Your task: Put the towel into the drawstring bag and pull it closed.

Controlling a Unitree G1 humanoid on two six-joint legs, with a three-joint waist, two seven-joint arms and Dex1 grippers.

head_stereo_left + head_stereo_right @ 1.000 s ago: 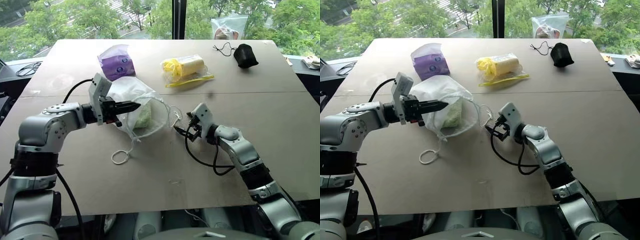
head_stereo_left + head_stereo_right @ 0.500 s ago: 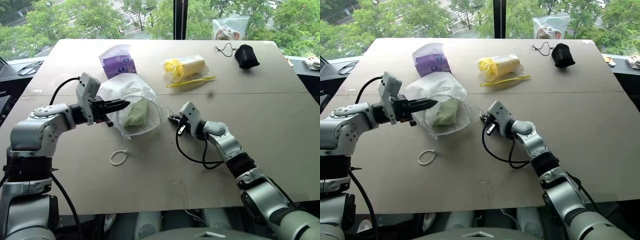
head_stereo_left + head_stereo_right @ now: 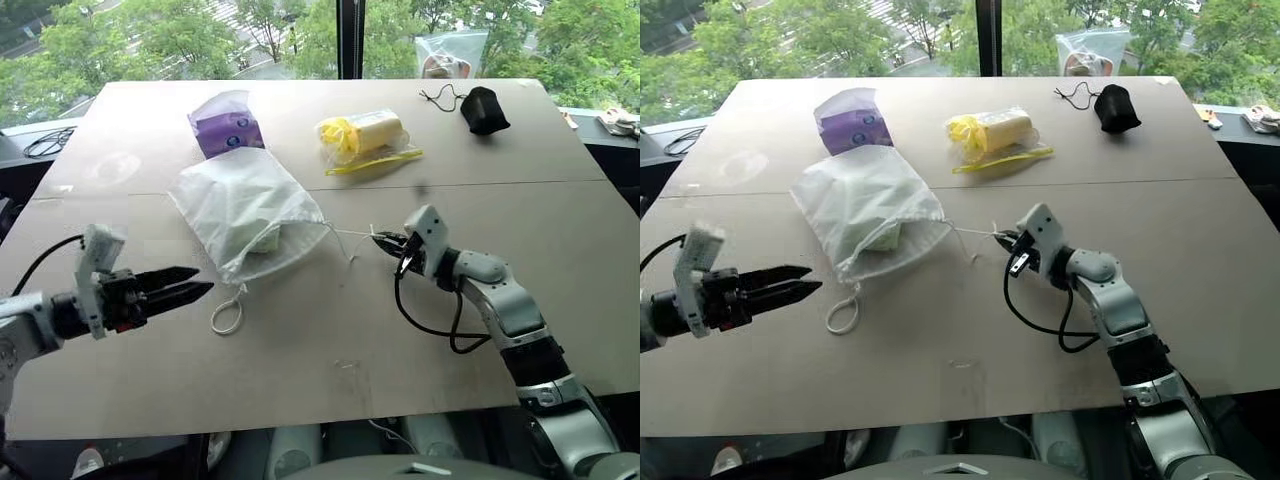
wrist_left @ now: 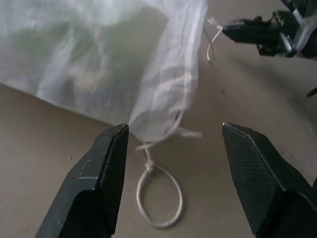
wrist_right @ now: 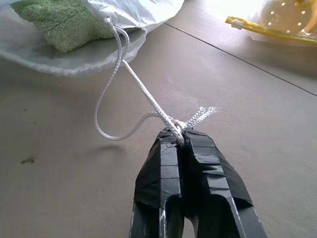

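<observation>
Brown tabletop (image 3: pixel 300 370) beneath treed windows; right claw (image 5: pixel 179 136) clenches bag cord (image 5: pixel 143 91), left claw (image 4: pixel 171 144) apparently released.

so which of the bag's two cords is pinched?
The right-side cord, clamped in the right hand; the knotted loop lies free before the open left hand.

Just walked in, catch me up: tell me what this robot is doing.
The towel already sits inside the drawstring bag on the table. The right claw is shut on one cord at the bag's mouth. The left claw is open, facing the other cord loop. The mouth isn't fully closed.
</observation>
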